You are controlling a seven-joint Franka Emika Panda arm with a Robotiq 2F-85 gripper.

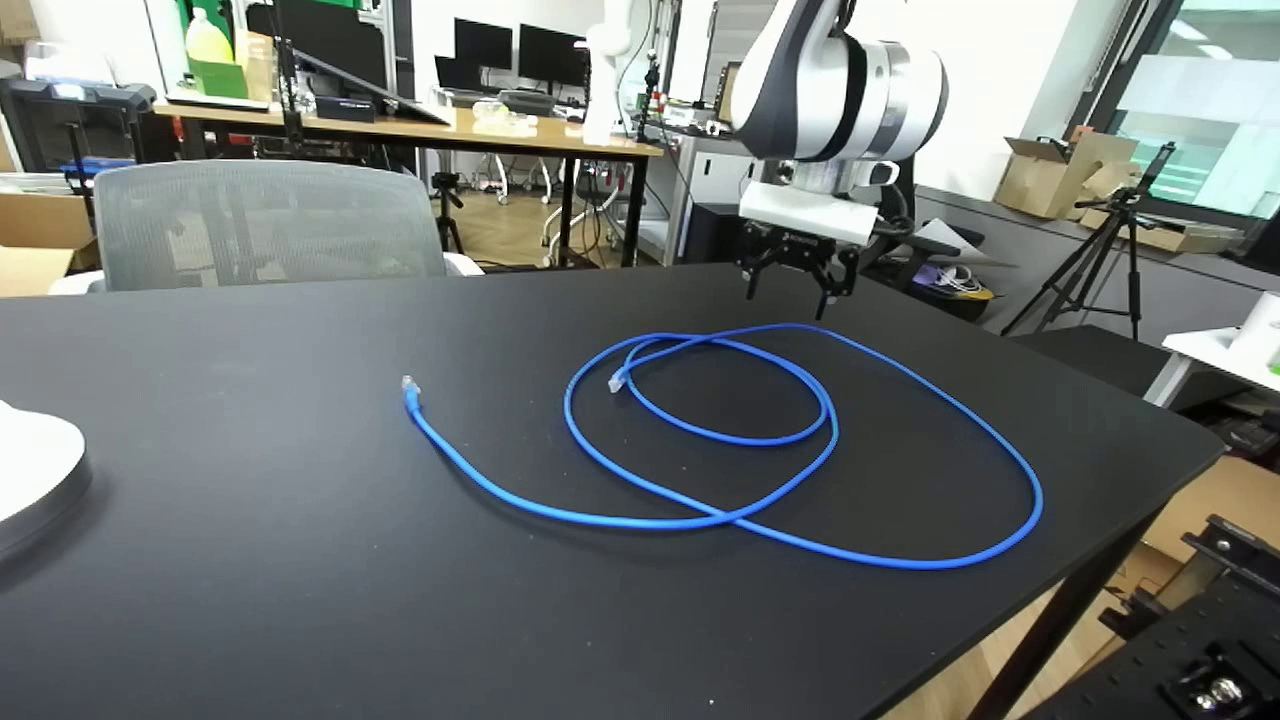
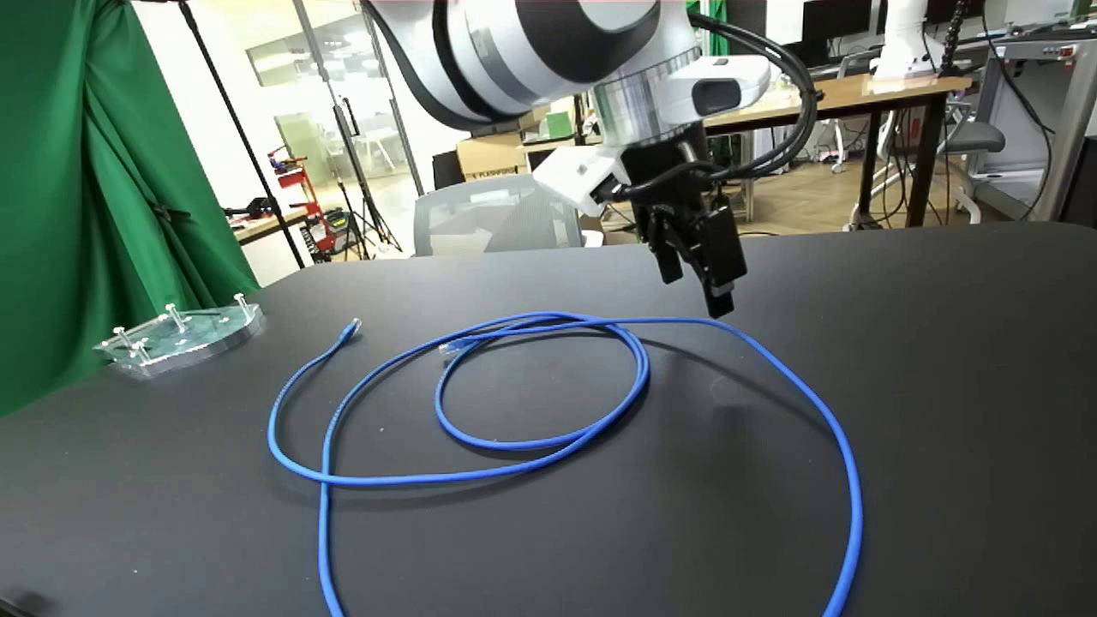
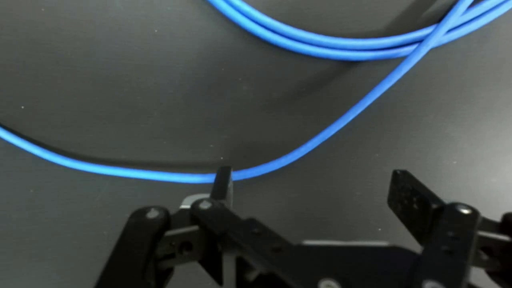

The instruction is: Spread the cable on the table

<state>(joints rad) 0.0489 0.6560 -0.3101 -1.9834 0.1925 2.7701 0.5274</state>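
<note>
Matte black, flat tabletop (image 1: pixel 300 620) carries a long, thin, bright blue flexible cable (image 1: pixel 725 517); in an exterior view its loops lie below and ahead of the black two-fingered pincer (image 1: pixel 787 300). In an exterior view the nearest strand (image 2: pixel 664 320) passes just by one fingertip; contact I cannot tell. In the wrist view the empty fingers stand wide apart; that strand slants roughly along the finger-to-finger line, so a wrist turn seems called for. No brand or writing is legible.

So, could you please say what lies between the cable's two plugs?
A curved stretch of the cable runs over the table there, in both exterior views.
</note>
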